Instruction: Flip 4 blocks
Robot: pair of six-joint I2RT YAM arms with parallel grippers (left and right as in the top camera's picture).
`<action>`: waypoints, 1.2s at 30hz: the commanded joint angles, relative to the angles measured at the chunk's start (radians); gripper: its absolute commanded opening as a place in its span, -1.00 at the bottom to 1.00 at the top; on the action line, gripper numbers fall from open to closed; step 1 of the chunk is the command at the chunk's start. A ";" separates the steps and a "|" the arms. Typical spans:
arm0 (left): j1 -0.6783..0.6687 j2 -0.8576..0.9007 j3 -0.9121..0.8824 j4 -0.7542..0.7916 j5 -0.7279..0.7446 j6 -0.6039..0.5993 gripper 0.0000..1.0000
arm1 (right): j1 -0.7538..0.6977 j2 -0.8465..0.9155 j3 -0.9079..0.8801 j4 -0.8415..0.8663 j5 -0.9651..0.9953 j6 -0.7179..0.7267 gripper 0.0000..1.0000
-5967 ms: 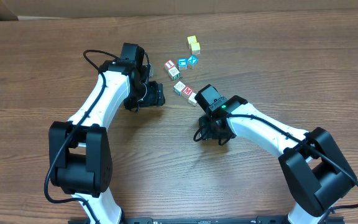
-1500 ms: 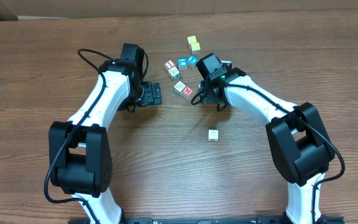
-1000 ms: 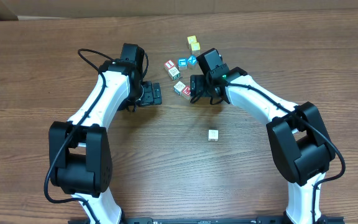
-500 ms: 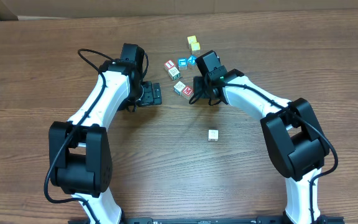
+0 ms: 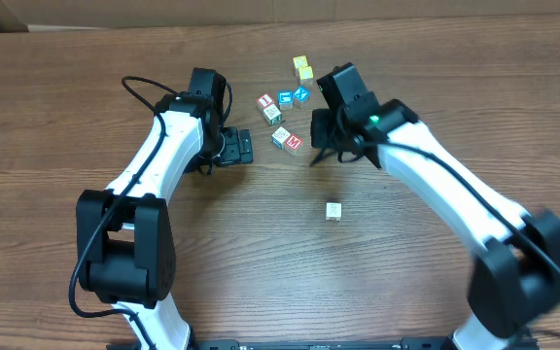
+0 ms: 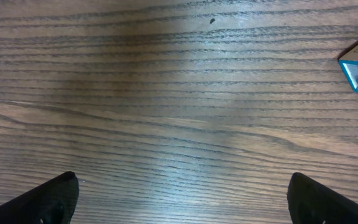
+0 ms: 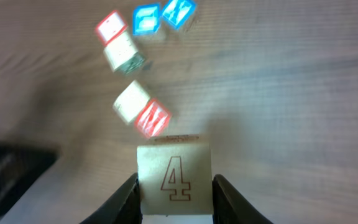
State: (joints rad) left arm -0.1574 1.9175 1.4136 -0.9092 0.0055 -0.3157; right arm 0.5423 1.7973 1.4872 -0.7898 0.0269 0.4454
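The right gripper (image 7: 174,198) is clamped on a pale block (image 7: 174,176) marked 4, near the other lettered blocks (image 5: 280,136) on the table (image 5: 86,97). The left gripper (image 6: 188,199) has its fingers wide apart over bare wood, holding nothing. One lone block (image 5: 332,211) lies well apart from the rest

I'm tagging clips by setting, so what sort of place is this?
Probably a robot manipulation test bench rather than a home: two white-and-black robot arms share a wood-grain table, with small lettered wooden cubes scattered between them, and the right fingers pinch a pale wooden cube marked 4.
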 commanded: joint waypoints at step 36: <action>0.000 0.007 0.006 -0.056 0.031 -0.014 -0.92 | 0.270 -0.028 -0.249 -0.031 0.039 0.306 0.64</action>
State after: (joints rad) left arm -0.1574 1.9175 1.4136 -0.9470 0.0105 -0.3222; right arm 0.8246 1.7676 1.2396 -0.8230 0.0406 0.7551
